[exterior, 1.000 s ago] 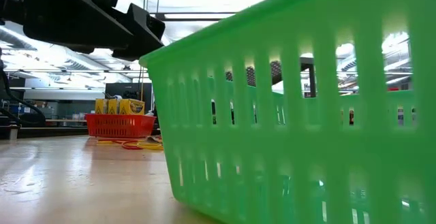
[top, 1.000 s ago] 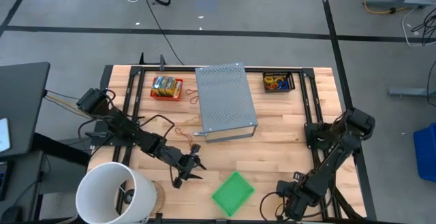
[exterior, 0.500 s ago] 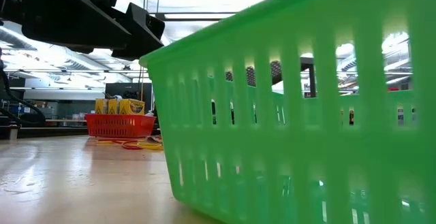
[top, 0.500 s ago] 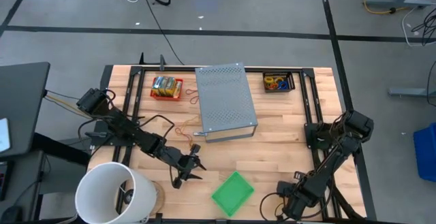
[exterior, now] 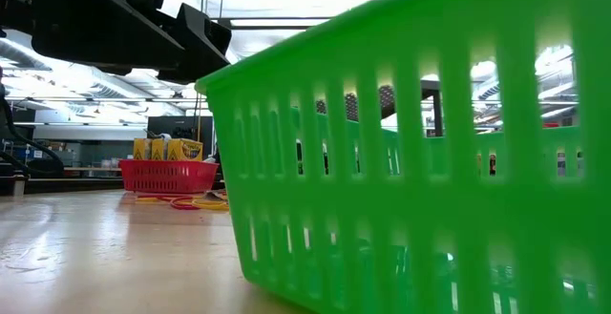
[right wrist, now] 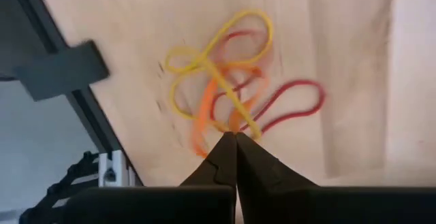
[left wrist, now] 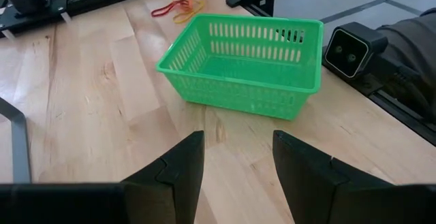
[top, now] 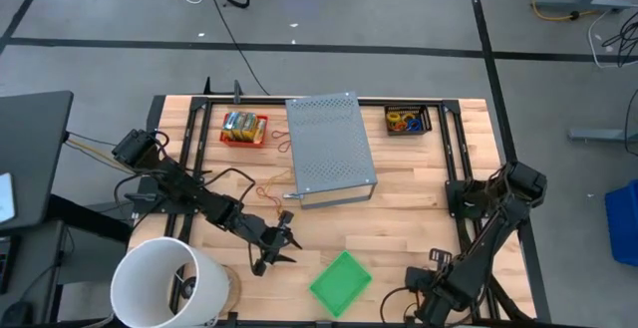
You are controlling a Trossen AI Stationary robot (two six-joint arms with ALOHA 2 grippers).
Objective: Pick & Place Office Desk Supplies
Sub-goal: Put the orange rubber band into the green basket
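Observation:
My right gripper (right wrist: 235, 137) points down at the table's near right corner (top: 427, 286), shut on a bunch of yellow, orange and red rubber bands (right wrist: 225, 81). The same bunch (left wrist: 178, 6) shows beyond the green basket (left wrist: 242, 64) in the left wrist view. My left gripper (left wrist: 235, 139) stands open and holds nothing, a little left of the green basket (top: 341, 280) and aimed at it. More loose bands (top: 271, 193) lie on the wood by the grey box. A red basket (top: 244, 129) at the far left holds yellow packets. My right gripper pinches the bunch of bands where several loops cross (right wrist: 230, 123), between its two fingertips. The fingers come from above, pointing down. The loops fan out slack below the fingers over the wood. I cannot tell whether the lowest ones touch the table.
The grey perforated box (top: 329, 149) fills the table's far middle. A white bucket (top: 164, 283) stands at the near left corner. A small black tray (top: 407, 121) with coloured bands is at the far right. Dark frame rails (right wrist: 65, 67) run along the table's edges.
My right hand has shifted a little at the near right corner, its wrist tipping and rising. My left arm and the baskets have kept still.

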